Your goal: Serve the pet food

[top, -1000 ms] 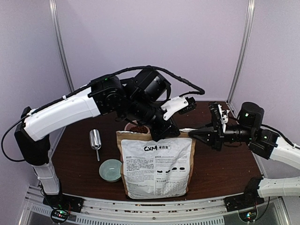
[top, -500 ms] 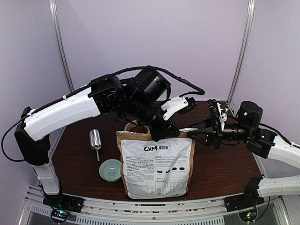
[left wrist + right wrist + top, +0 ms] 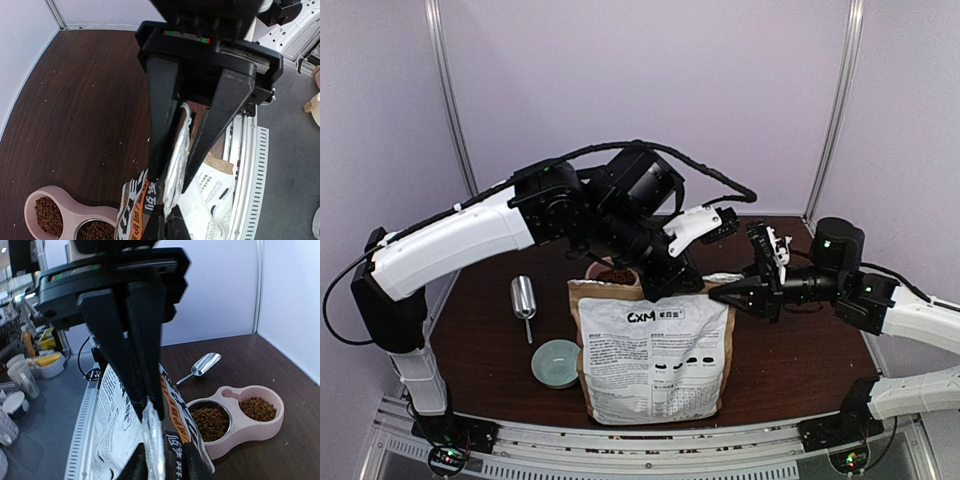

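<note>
Pet food [image 3: 210, 421], a mass of small reddish-brown pellets, lies in both cups of the pink double bowl [image 3: 274, 416]. The bowl stands on the dark wooden table [image 3: 800, 350], just behind the upright paper bag [image 3: 655, 355] marked "CXM". From above, only a bit of the bowl's rim and some kibble show over the bag's top edge, beneath the left arm's wrist. The left gripper [image 3: 171, 182] reaches down onto the top of the bag. Its two black fingers [image 3: 162, 125] are clenched on the silvery inner lip of the bag, which runs up between them. The right gripper [image 3: 150, 412] comes in level from the right side to the bag's upper right corner. Its fingers [image 3: 112, 355] are slightly open and closing on the same crinkled foil edge at their tips. A metal scoop [image 3: 523, 297] lies on the table to the left of the bag and the bowl, apart from both, with its handle pointing toward the near edge. A small green bowl [image 3: 556, 362] sits just beside the bag's lower left side.
</note>
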`<state>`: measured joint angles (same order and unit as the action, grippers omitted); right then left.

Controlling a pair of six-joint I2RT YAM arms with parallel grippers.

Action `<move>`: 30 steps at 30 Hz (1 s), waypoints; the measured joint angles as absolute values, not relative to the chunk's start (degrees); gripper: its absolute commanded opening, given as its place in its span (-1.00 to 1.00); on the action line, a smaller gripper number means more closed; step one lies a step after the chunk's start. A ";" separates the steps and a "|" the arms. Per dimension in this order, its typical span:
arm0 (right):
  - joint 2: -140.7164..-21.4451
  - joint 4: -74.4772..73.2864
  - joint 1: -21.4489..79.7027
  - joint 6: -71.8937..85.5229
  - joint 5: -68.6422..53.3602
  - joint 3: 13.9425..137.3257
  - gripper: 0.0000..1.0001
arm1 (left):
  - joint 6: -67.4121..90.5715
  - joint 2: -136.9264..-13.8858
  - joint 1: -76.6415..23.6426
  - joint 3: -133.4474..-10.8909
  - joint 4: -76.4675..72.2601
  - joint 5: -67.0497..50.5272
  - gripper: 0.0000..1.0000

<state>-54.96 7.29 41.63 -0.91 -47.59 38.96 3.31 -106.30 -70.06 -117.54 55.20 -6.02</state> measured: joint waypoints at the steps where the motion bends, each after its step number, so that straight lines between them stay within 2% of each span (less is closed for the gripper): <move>1: -55.24 7.27 41.78 -0.64 -47.75 39.07 -0.95 | 3.31 -106.30 -70.06 -117.54 55.18 -6.04 -1.00; 2: -55.46 7.18 41.85 -0.84 -47.86 39.16 -1.00 | 3.31 -106.30 -70.06 -117.51 55.18 -6.04 -1.00; 10: -55.90 6.50 42.09 -1.02 -48.27 39.70 -1.00 | 3.31 -106.30 -69.80 -117.38 55.18 -6.24 -1.00; 11: -55.83 6.44 42.09 -1.04 -48.25 39.70 -1.00 | 3.31 -106.30 -69.80 -117.38 55.16 -6.24 -0.96; 15: -55.33 5.78 42.15 -1.21 -47.99 39.70 -1.00 | 3.07 -106.30 -69.80 -117.14 54.70 -6.70 -0.39; 17: -55.05 5.43 42.19 -1.34 -47.94 39.70 -1.00 | 3.05 -106.30 -69.80 -116.71 53.67 -7.27 -0.28; 20: -54.72 4.89 42.37 -1.39 -47.88 39.70 -1.00 | 3.07 -106.30 -69.80 -116.44 53.01 -7.86 -0.21; 21: -54.61 4.71 42.39 -1.39 -47.86 39.70 -1.00 | 3.05 -106.30 -69.80 -116.44 52.71 -7.88 -0.22; 22: -54.52 4.54 42.41 -1.41 -47.86 39.70 -1.00 | 3.05 -106.30 -69.80 -116.44 52.45 -7.86 -0.31; 24: -54.43 4.40 42.41 -1.41 -47.79 39.70 -0.97 | 3.07 -106.30 -69.80 -116.33 52.21 -7.84 -0.63; 27: -54.08 3.86 42.48 -1.43 -47.64 39.70 -0.74 | 3.11 -106.34 -69.80 -116.01 52.01 -7.79 -1.00; 30: -53.17 3.46 42.46 -1.43 -47.18 39.68 -0.47 | 2.63 -106.39 -69.87 -115.90 51.99 -7.79 -1.00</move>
<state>-53.17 3.46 42.46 -1.43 -47.18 39.68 2.63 -106.39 -69.87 -115.90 51.99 -7.79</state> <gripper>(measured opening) 0.163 0.018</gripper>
